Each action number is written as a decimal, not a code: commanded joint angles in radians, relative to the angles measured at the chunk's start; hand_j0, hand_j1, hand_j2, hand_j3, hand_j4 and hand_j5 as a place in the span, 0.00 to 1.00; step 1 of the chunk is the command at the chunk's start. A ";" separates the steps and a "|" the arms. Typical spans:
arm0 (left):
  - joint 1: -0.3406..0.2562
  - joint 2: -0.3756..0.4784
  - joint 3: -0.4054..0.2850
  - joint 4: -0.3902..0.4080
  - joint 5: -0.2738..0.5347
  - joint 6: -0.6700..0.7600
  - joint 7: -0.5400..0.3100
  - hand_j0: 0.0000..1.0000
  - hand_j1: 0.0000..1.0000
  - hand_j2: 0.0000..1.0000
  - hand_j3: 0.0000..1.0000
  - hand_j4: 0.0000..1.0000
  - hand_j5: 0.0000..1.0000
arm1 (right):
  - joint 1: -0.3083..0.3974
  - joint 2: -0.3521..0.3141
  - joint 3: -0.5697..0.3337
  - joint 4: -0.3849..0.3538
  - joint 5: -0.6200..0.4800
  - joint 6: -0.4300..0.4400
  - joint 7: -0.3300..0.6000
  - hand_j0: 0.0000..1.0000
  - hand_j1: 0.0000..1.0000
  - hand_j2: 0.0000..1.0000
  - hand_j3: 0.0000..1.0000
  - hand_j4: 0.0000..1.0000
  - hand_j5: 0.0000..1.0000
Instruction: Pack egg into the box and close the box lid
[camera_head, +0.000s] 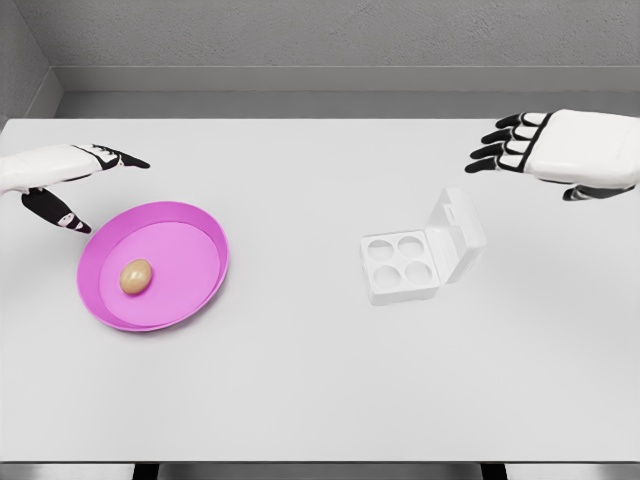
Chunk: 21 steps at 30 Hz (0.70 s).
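Note:
A tan egg (136, 276) lies in a pink plate (200, 235) on the left part of the white table. A white egg box (400, 268) with empty cups sits right of centre, its lid (457, 235) standing open on the right side. My left hand (85, 185) hovers just above and left of the plate, fingers spread and holding nothing. My right hand (510, 145) hangs above the table, up and to the right of the box, fingers relaxed and empty.
The white table (300, 380) runs to a grey wall at the back. Its front edge lies near the bottom of the view.

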 joint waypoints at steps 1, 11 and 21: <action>0.000 0.002 0.000 -0.001 0.005 0.003 0.000 1.00 1.00 1.00 1.00 1.00 1.00 | 0.000 0.001 0.001 -0.002 -0.003 0.003 0.000 1.00 1.00 1.00 1.00 1.00 1.00; -0.034 0.131 -0.234 -0.134 0.005 0.003 0.000 1.00 1.00 1.00 1.00 1.00 1.00 | -0.028 -0.068 0.006 0.027 -0.012 0.003 0.000 1.00 1.00 1.00 1.00 1.00 1.00; -0.034 0.105 -0.256 -0.190 -0.039 0.003 0.000 1.00 1.00 1.00 1.00 1.00 1.00 | 0.083 0.018 -0.043 0.030 0.095 0.003 0.000 1.00 1.00 1.00 1.00 1.00 1.00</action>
